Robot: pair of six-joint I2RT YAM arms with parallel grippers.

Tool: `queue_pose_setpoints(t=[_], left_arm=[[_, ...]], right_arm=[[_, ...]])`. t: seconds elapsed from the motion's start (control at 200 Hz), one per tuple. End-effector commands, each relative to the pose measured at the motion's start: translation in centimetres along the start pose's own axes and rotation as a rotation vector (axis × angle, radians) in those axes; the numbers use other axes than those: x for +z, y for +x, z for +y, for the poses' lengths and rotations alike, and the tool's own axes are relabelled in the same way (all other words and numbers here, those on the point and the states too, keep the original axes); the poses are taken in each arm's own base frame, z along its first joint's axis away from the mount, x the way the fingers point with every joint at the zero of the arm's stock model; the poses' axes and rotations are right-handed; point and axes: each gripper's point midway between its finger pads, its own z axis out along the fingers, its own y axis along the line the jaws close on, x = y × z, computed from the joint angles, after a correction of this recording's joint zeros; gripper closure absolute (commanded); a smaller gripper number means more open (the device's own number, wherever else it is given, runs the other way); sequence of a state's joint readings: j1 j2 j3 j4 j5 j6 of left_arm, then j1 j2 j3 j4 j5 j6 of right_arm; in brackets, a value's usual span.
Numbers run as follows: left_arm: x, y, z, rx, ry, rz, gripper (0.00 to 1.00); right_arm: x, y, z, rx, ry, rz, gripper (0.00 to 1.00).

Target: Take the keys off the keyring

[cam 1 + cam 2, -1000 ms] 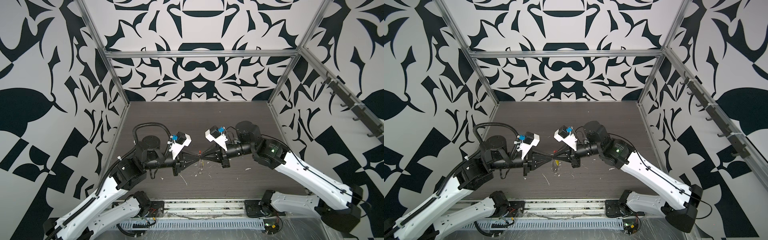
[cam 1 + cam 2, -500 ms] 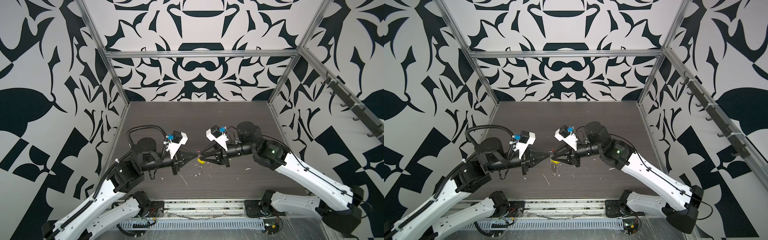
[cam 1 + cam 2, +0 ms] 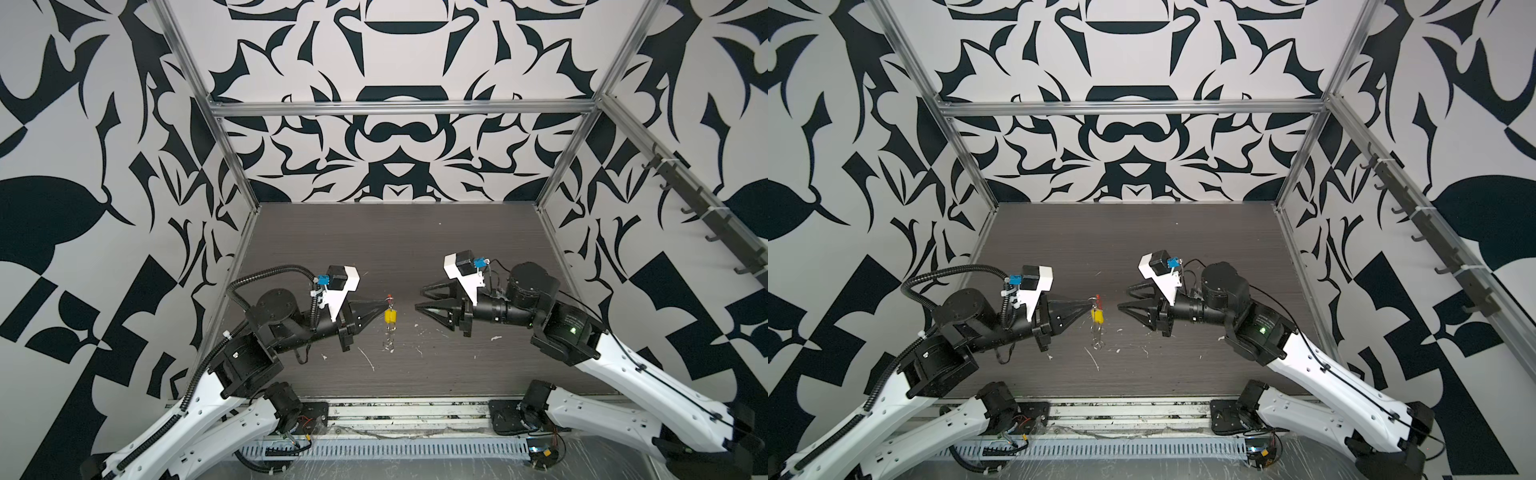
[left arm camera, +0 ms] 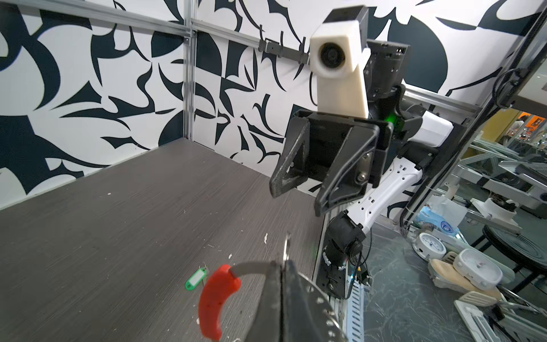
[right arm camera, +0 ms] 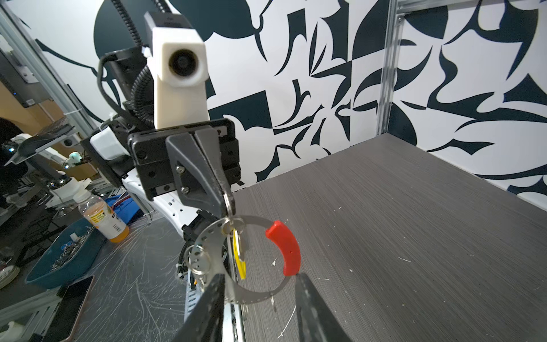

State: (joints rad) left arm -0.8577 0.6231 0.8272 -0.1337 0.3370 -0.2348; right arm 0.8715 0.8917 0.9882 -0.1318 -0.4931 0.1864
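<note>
My left gripper [image 3: 387,303] [image 3: 1091,308] is shut on the grey keyring [image 5: 257,296], pinching its dotted band near the top, and the hoop hangs edge-on above the table. Of the keys, a yellow tag [image 3: 390,316] [image 5: 239,257] and a curved red strip [image 4: 217,302] [image 5: 284,251] sit on the hoop. A green tag [image 4: 196,278] lies loose on the table. My right gripper [image 3: 419,297] [image 3: 1123,297] stands open a short way right of the keyring, holding nothing. In the left wrist view its spread fingers [image 4: 275,189] face me.
Small wire loops [image 5: 199,260] dangle from the hoop. White scraps [image 3: 368,359] litter the dark table [image 3: 415,249], which patterned walls enclose on three sides. Beyond the front rail stand a bottle [image 5: 102,219] and a blue bin [image 5: 65,257].
My right gripper has opened and drawn back to the right, off the keyring. The left gripper has closed on the keyring and has shifted slightly left with the hoop.
</note>
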Motion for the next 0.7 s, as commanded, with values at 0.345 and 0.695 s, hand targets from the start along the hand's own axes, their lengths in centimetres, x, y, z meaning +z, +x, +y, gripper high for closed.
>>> queue_pose_setpoints(t=[0.345,0.695], left_arm=[[0.1,-2.0,0.4,-0.054,0.011,-0.186,1.00],[0.4,-2.6,0.9,-0.090,0.027,-0.292,1.00]], right_arm=[[0.9,-4.8,0.5,0.071,-0.074,-0.248,0.57],[2.3,-4.6,1.4,0.113,-0.163,-0.227,0.58]])
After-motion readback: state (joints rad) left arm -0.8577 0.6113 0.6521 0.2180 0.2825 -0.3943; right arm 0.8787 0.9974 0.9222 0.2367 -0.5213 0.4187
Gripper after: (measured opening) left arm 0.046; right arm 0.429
